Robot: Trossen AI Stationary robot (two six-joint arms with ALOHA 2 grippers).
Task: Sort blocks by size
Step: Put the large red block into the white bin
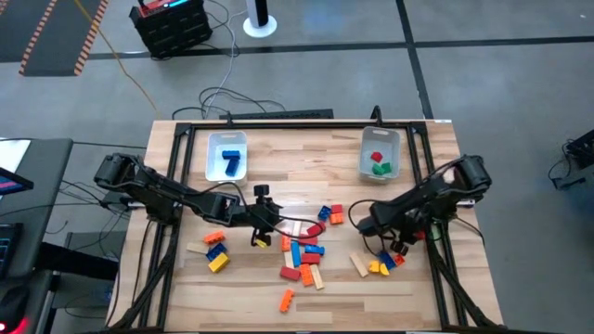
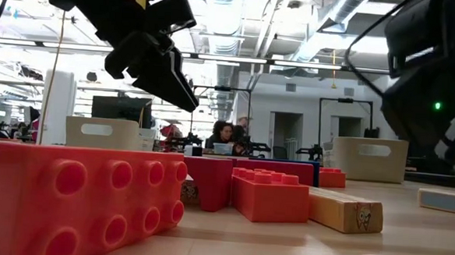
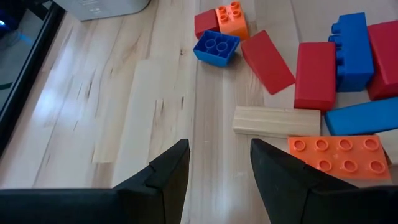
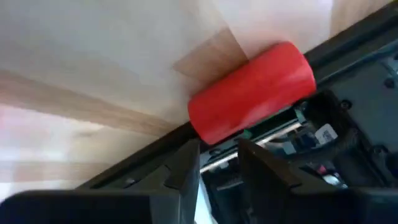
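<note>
Red brick (image 2: pixel 75 201) fills low view's foreground, studs sideways; tan bar (image 2: pixel 346 210) beyond.

High view: we count blocks (image 1: pixel 304 252) strewn mid-worktop (image 1: pixel 278 167), a few already in two bins (image 1: pixel 227 156).

Left wrist: left gripper (image 3: pixel 219 163) fingers released, empty, over bare wood beside tan bar.

Right wrist: right gripper (image 4: pixel 219 163) fingers parted, empty.

We judge bricks light, rigid, slick; pinch flat long sides. No readable writing.

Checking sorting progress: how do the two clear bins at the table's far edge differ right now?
The left bin holds blue blocks, longer pieces; the right bin holds red and green blocks, short and cube-like. Both are clear rectangular bins on the table's far side, each only partly filled.
</note>
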